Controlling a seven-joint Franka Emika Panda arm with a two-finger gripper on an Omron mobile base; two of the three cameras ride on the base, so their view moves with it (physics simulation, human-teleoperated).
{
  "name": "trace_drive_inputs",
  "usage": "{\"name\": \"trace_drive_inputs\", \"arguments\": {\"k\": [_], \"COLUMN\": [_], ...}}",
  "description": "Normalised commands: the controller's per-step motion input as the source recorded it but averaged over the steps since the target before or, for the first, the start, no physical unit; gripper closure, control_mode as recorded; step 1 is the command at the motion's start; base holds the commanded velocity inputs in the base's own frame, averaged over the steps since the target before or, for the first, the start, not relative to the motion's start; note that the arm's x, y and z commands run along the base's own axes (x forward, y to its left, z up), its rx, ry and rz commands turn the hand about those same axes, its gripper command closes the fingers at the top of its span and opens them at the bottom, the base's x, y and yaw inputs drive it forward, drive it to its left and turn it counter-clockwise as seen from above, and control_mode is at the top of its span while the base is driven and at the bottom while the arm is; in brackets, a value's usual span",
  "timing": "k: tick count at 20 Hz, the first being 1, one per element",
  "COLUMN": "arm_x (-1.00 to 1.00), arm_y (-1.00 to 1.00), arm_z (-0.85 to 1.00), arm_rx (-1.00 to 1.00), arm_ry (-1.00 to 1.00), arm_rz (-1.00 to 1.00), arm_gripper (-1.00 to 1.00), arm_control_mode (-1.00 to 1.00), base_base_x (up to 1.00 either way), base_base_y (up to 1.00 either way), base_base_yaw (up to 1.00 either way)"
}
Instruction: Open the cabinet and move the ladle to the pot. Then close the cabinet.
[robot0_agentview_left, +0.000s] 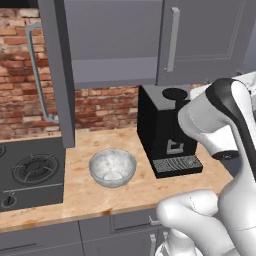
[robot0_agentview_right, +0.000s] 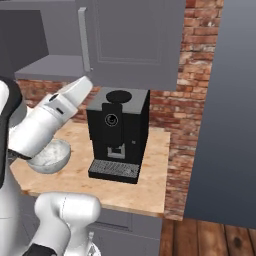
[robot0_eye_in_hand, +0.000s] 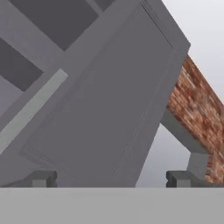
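Note:
The cabinet (robot0_agentview_left: 200, 40) hangs on the brick wall. Its left door (robot0_agentview_left: 62, 75) stands swung out towards me, with the silver bar handle (robot0_agentview_left: 36, 75) on its outer face. The right door (robot0_agentview_right: 135, 40) is shut. What I see of the inside (robot0_agentview_left: 115, 35) is bare grey shelf; the ladle is hidden from me. The pot is out of view. In the hand view my gripper (robot0_eye_in_hand: 111, 179) is open, nothing between its fingertips (robot0_eye_in_hand: 43, 178), and faces the shut right door (robot0_eye_in_hand: 105, 105) near its handle (robot0_eye_in_hand: 30, 109).
A black coffee machine (robot0_agentview_left: 165, 130) stands on the wooden counter (robot0_agentview_left: 125, 192) under the cabinet. A glass bowl (robot0_agentview_left: 112, 167) sits left of it, and a gas hob (robot0_agentview_left: 30, 172) lies further left. A tall dark panel (robot0_agentview_right: 225, 110) stands beyond a strip of brick wall at the counter's right end.

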Motion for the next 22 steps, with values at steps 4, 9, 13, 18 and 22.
{"name": "trace_drive_inputs", "arguments": {"k": [4,9,13,18,22], "arm_x": [-0.98,-0.58,-0.11,-0.08,-0.31], "arm_y": [0.71,0.9,1.0,0.72,0.41], "arm_z": [0.98,1.0,0.97,0.52,0.27], "arm_rx": [0.09,0.01,-0.05,-0.38,-0.62], "arm_ry": [0.11,0.14,0.06,-0.29,-0.6], "arm_rz": [-0.26,-0.1,0.01,0.08,0.1], "arm_gripper": [-1.0,-1.0,-1.0,-1.0,-1.0], "arm_control_mode": [-1.0,-1.0,-1.0,-1.0,-1.0], "base_base_x": [0.0,0.0,0.0,0.0,0.0], "base_base_y": [0.0,0.0,0.0,0.0,0.0], "base_base_yaw": [0.0,0.0,0.0,0.0,0.0]}}
